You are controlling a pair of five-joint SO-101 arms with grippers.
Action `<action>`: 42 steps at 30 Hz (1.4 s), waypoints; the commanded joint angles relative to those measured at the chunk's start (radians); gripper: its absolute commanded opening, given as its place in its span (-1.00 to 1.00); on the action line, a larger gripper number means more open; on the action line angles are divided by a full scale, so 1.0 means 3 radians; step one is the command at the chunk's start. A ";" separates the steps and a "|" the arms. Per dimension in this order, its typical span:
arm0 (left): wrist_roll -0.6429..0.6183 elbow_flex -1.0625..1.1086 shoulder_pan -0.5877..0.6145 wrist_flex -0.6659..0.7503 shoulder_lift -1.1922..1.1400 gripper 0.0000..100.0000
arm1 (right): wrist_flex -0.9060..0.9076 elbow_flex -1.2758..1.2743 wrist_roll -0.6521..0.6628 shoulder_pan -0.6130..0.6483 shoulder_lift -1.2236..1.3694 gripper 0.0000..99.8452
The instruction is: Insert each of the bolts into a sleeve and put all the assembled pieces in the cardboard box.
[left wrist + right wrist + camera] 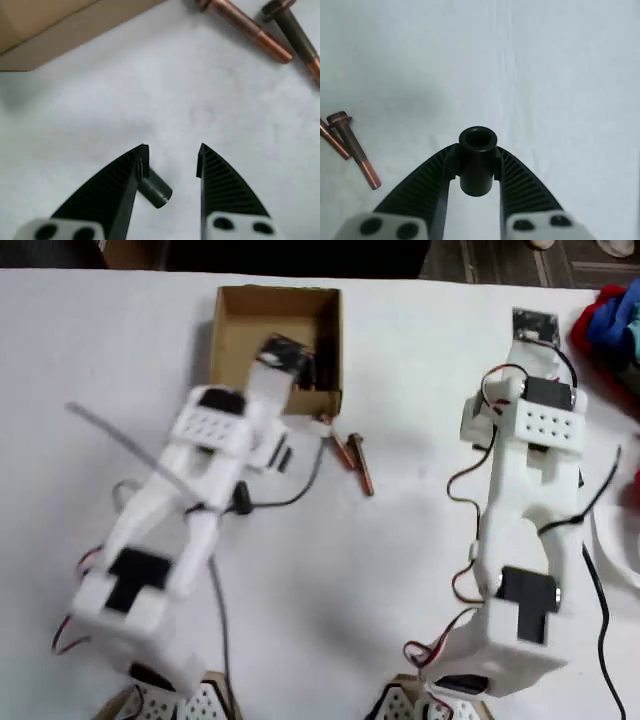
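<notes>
Right pincer (477, 149) clamps a black cylindrical sleeve (477, 175); left pincer (173, 150) gapes apart, a dark cylinder (156, 192) against one finger.

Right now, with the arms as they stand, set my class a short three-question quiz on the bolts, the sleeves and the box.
1. True or false: the right gripper is shut on a sleeve.
2. Where do the two bolts lie relative to the cardboard box? A) inside it B) on the table beside it C) in a gripper
3. Fill in: the jaws of the left gripper stand ____.
Key: 1 true; 2 B; 3 open.
</notes>
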State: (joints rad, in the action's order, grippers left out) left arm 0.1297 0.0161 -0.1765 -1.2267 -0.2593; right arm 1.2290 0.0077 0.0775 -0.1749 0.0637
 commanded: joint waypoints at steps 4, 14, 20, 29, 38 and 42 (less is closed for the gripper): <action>0.0015 -0.2360 -0.0343 -0.1243 -0.1340 -0.65 | -0.0299 0.0087 -0.0031 -0.0033 -0.0826 -0.96; -0.1437 -0.4928 -0.0481 -0.1790 -0.2649 -0.65 | -0.0760 0.0102 -0.0031 -0.0018 -0.0611 -0.96; -0.1831 -0.5117 -0.0476 -0.1744 -0.3053 -0.65 | -0.0990 0.0153 -0.0031 -0.0013 -0.0458 -0.96; -0.2005 -0.5112 -0.0537 -0.1376 -0.3237 -0.65 | -0.0831 0.0322 -0.0031 -0.0018 -0.0437 -0.96; -0.2286 -0.4841 -0.0532 -0.0910 -0.3273 -0.65 | -0.0846 0.0322 -0.0031 -0.0033 -0.0437 -0.96; -0.2286 -0.4672 -0.0532 -0.0880 -0.3273 -0.65 | -0.0846 0.0322 -0.0031 -0.0033 -0.0437 -0.96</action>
State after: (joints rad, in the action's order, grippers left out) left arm -0.5470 -1.3970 -0.3299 -1.5106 -1.2474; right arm 0.9774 0.0491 0.0775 -0.1780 -0.0637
